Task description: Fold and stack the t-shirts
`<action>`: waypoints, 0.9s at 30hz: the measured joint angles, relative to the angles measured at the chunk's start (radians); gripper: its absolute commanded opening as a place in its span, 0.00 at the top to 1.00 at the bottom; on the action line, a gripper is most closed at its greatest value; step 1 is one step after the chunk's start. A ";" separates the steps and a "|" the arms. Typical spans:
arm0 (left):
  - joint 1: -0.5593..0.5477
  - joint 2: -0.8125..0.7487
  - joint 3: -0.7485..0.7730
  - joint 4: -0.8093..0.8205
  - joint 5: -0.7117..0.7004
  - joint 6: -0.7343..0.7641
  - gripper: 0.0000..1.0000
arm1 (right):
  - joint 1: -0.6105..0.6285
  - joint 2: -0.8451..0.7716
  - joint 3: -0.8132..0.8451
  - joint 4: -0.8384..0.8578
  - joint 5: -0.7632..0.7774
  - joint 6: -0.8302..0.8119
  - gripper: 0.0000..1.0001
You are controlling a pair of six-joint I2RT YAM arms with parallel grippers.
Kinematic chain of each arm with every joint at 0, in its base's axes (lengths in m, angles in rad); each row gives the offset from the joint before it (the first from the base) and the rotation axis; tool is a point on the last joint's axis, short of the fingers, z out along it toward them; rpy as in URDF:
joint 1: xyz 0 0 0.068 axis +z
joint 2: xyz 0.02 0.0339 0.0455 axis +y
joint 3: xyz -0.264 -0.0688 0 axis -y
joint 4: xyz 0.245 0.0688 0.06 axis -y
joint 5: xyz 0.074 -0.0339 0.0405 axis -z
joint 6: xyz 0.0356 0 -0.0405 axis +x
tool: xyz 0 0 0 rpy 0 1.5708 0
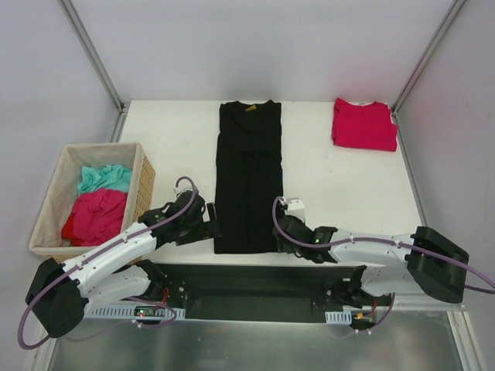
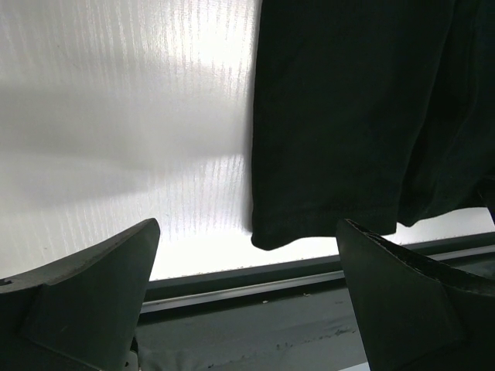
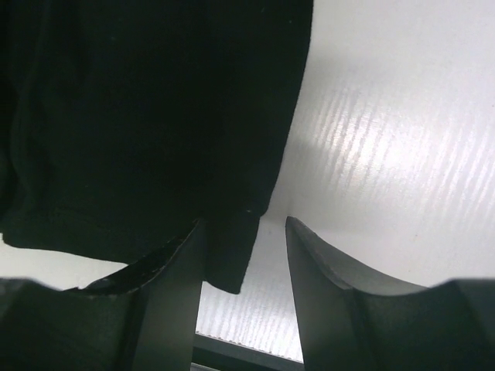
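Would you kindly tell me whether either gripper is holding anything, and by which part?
Nothing is held yet. The left gripper is wide open by the near left corner of the black t-shirt; the right gripper straddles its near right corner, unclosed.

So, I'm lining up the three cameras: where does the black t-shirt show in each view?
Top external: the black t-shirt lies lengthwise mid-table, collar far, hem nearest the arms.
Left wrist: the black t-shirt fills the upper right, one hem corner at lower centre.
Right wrist: the black t-shirt fills the upper left, its hem corner pointing down.
Shared landmark: the white table bordering the shirt's hem.
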 measured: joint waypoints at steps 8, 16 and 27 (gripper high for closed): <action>0.000 0.000 0.000 0.003 0.014 0.000 0.01 | 0.000 0.022 0.023 0.009 -0.019 0.001 0.71; 0.000 0.000 0.000 0.006 0.020 0.000 0.12 | 0.000 0.025 0.028 0.008 -0.024 0.006 0.99; 0.000 0.073 0.000 0.045 0.076 0.004 0.44 | 0.000 0.037 0.042 -0.002 -0.025 0.003 0.99</action>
